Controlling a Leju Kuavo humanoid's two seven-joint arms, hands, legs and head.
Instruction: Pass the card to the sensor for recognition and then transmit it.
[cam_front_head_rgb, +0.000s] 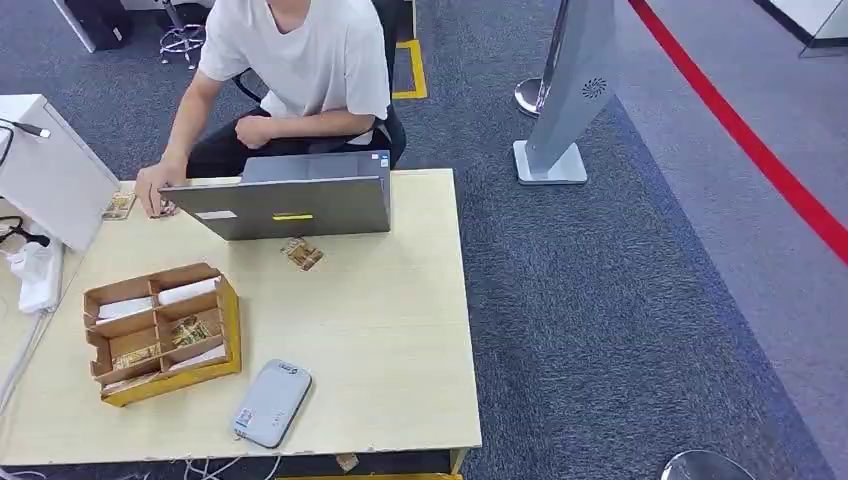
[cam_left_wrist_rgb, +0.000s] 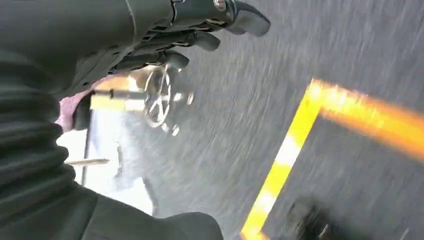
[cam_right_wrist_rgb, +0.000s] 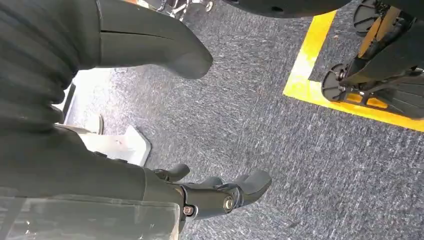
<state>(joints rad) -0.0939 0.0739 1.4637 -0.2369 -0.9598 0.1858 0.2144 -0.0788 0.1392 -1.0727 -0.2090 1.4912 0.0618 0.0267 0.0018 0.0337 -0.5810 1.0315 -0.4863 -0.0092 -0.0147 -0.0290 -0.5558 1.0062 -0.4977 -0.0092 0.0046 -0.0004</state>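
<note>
While both arms hang below the table, nothing is held: the left hand and right hand are seen over carpet, fingers loosely apart. Cards are stored in the divided cardboard tray at front-left; the grey sensor lies just beside it, long axis tilted. Left hand is judged nearer
</note>
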